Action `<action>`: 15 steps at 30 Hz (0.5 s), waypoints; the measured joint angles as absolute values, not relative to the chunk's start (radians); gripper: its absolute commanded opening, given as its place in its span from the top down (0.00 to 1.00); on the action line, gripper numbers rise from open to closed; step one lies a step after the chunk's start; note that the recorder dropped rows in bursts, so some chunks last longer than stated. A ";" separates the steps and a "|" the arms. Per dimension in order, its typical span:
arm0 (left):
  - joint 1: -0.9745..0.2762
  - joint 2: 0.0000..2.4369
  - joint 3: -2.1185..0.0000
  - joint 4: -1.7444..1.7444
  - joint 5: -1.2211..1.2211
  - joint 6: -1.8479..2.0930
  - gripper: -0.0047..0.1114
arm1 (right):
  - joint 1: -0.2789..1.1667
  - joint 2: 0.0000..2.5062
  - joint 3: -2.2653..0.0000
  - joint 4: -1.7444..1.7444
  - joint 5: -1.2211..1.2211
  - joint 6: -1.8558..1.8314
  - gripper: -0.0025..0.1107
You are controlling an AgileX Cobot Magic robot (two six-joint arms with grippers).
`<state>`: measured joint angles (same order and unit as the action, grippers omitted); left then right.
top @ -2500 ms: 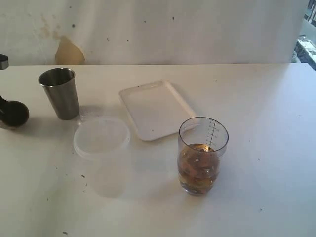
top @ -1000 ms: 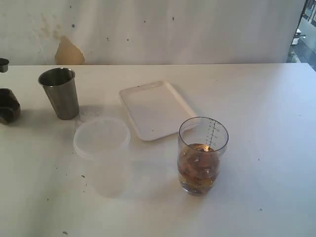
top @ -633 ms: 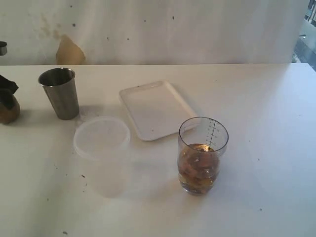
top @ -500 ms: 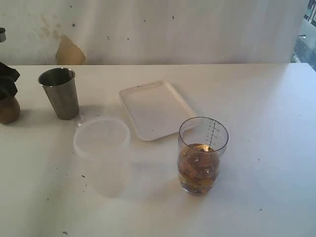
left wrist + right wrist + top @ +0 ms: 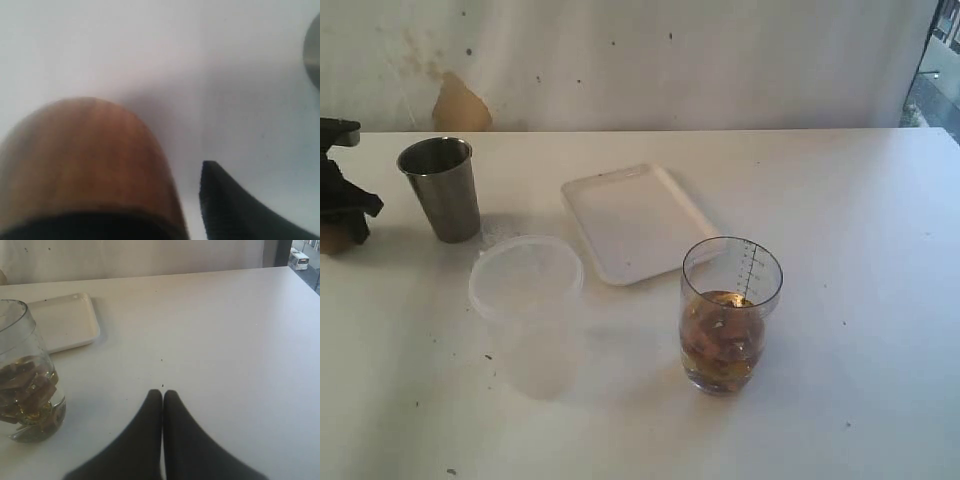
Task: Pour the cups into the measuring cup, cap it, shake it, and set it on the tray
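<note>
The measuring cup [image 5: 730, 315], holding amber liquid and brown lumps, stands on the bench [image 5: 860, 230] at 5 o'clock from the tray [image 5: 638, 222], the steel cup [image 5: 442, 188] at the tray's 9 o'clock. At the bench's 9 o'clock edge the left gripper [image 5: 342, 195] hangs over the wooden cup [image 5: 85, 165], fingers [image 5: 235, 210] apart and clear of the wood; the right gripper [image 5: 162, 396], fingers pressed together, sits near the measuring cup.

Room cam looks down my table [image 5: 840, 250] toward the wall [image 5: 720, 60]; left wrist cam hugs the wooden cup [image 5: 85, 165], right shares the tray [image 5: 60, 322].
</note>
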<state>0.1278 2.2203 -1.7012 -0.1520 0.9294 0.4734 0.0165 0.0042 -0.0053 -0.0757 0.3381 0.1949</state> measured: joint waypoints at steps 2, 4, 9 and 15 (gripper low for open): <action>0.128 2.220 -1.703 -0.137 0.946 0.476 0.95 | 0.017 0.004 -0.005 -0.076 0.338 0.195 0.98; 0.128 2.211 -1.711 -0.124 0.988 0.486 0.96 | 0.017 0.004 -0.005 -0.076 0.338 0.195 0.98; 0.128 2.185 -1.710 -0.123 1.099 0.494 0.96 | 0.017 0.004 -0.005 -0.076 0.338 0.195 0.98; 0.065 1.995 -1.571 -0.148 1.206 0.528 0.96 | 0.017 0.004 -0.005 -0.076 0.338 0.195 0.98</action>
